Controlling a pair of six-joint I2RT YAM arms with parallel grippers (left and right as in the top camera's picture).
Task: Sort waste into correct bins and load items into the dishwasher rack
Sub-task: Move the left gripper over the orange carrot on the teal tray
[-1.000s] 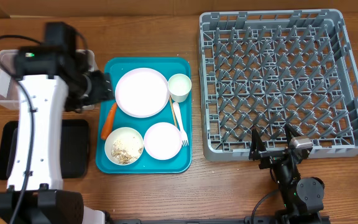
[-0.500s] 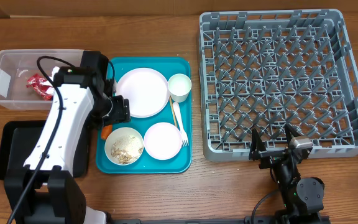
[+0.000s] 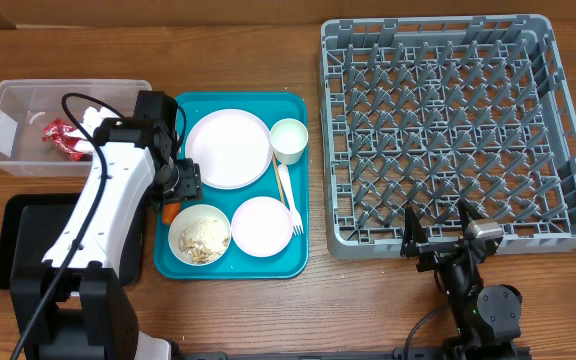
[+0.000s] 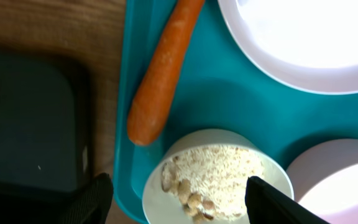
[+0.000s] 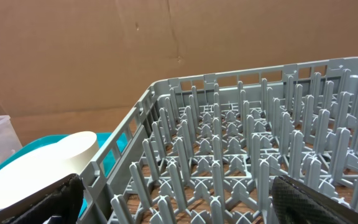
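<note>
My left gripper [image 3: 182, 181] hangs open and holds nothing, over the left side of the teal tray [image 3: 298, 262]. Its own view shows the gripper [image 4: 179, 208] above the orange carrot [image 4: 159, 76] and the white bowl of beige crumbs [image 4: 216, 177]. In the overhead view the arm hides most of the carrot [image 3: 170, 212]. Also on that tray are the crumb bowl [image 3: 200, 236], a large white plate [image 3: 228, 148], a cup [image 3: 289, 140], a fork [image 3: 289, 196] and a pale bowl [image 3: 262, 225]. My right gripper [image 3: 437, 236] rests open at the front edge of the grey dishwasher rack [image 3: 458, 130].
The clear tub [image 3: 13, 150] at the far left holds a red-and-silver wrapper [image 3: 63, 137]. The black tray [image 3: 23, 245] lies in front of it, partly under my left arm. The right wrist view looks across the rack's pegs [image 5: 241, 155] toward a white dish [image 5: 36, 169].
My left arm has lowered over the teal tray's left side, uncovering the wrapper in the tub. Its jaws have narrowed slightly. The right arm has not moved.
</note>
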